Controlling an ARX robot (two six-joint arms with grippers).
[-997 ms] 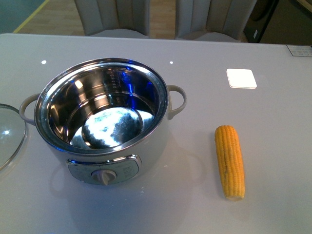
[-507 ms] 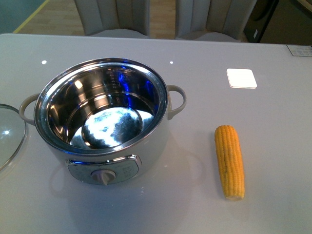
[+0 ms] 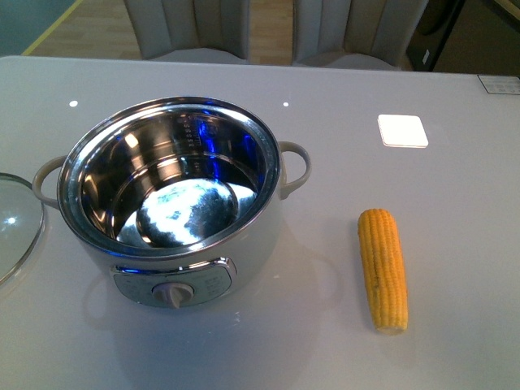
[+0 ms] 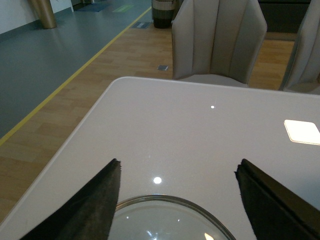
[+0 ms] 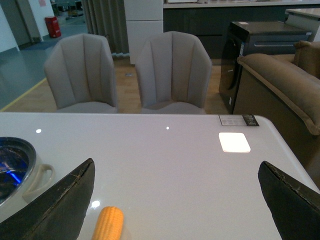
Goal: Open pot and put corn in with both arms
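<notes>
The pot (image 3: 171, 191) stands open on the grey table, its shiny steel inside empty, control knob facing me. Its rim and one loop handle also show in the right wrist view, pot (image 5: 15, 167). The corn (image 3: 383, 268) lies lengthwise on the table to the right of the pot, untouched; its tip shows as the corn (image 5: 107, 223) in the right wrist view. My left gripper (image 4: 177, 170) is open above the glass lid (image 4: 165, 220). My right gripper (image 5: 175, 172) is open over the table, with the corn near one finger. Neither arm appears in the front view.
The glass lid (image 3: 15, 223) lies flat on the table left of the pot. A bright white square (image 3: 402, 130) sits on the table at the back right. Two grey chairs (image 5: 125, 70) stand beyond the far edge, a sofa (image 5: 285, 85) to the right.
</notes>
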